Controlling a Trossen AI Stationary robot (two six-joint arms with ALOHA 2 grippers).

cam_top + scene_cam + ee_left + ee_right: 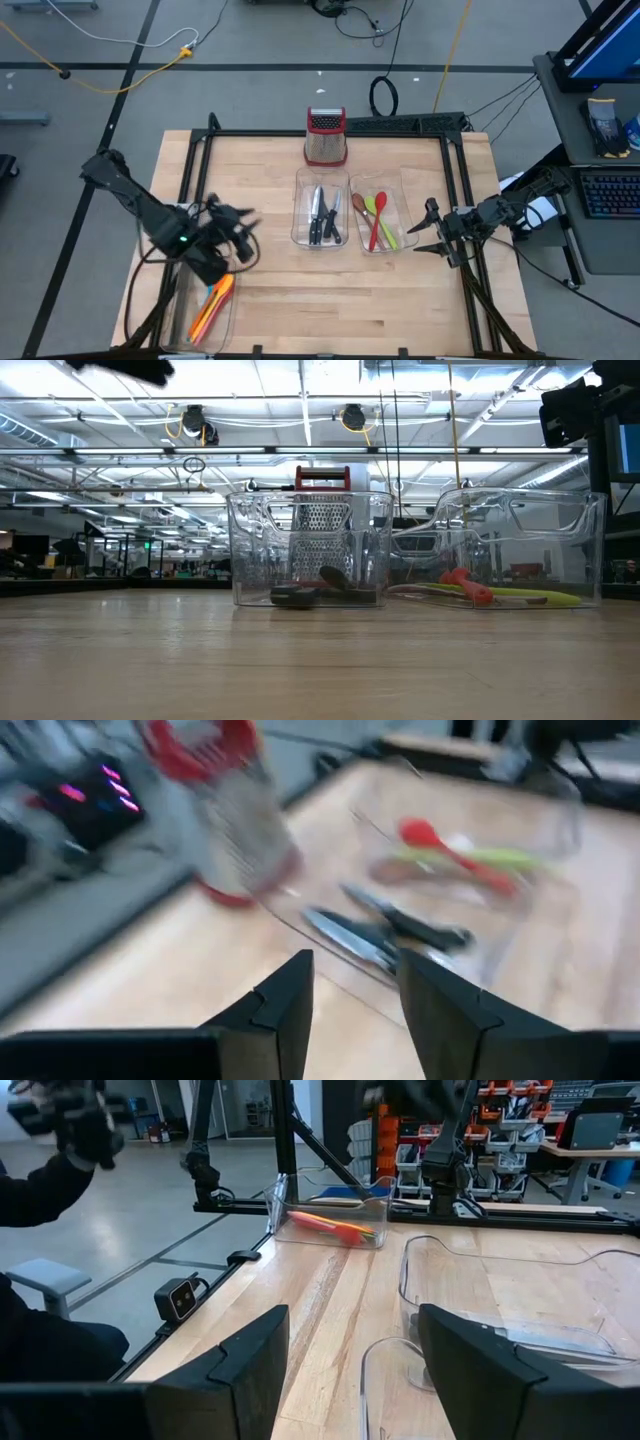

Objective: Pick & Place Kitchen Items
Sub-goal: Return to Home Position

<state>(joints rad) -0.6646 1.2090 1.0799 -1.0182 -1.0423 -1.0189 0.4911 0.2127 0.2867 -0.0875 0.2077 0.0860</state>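
Wood bench (290,300) from above: every utensil I can see sits in one of three clear bins, like with like. Orange and yellow spatulas (212,305) lie in the left bin (190,335) by the near edge, black-handled knives (322,215) in the middle bin (305,185), and red and green spoons (378,220) in the right bin (395,185). The grater (326,135) stands alone behind them. My left pincer (248,240) hangs beside the left bin and carries nothing. The right pincer (425,228) waits at the bench's right edge.

At bench level, the knives lie flat on the middle bin's floor and the spoons rest low in the right bin. The grater shows through the middle bin's wall.

My left wrist camera is blurred, but the fingers stand spread with nothing between them, facing the knives and grater.

On the right wrist, the fingers are spread wide and empty, looking across to the far bin of spatulas.

I judge the sorting finished. All I have left is parking both arms, and the thin bin walls are the only hazard.
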